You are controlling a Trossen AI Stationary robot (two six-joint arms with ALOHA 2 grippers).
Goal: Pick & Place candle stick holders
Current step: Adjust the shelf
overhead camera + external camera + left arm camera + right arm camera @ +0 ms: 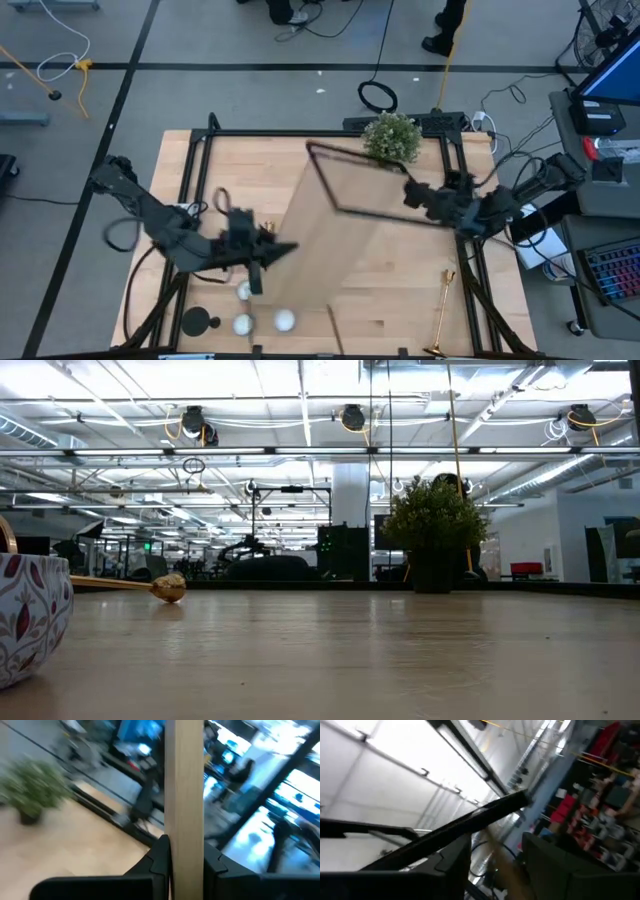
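grippers on wooden stand, no readable writing

Tilted wooden stand fills my table's middle, blocking passage between my arms, potted plant at far edge, gold candlestick lying across near-right corner, white candles crowding near-left.

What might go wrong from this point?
The right gripper looks open at the black frame, so the long wooden black-framed stand, clamped only by the left gripper, may tip. It could drop onto the small white round candles or the short black round-based holder nearby.
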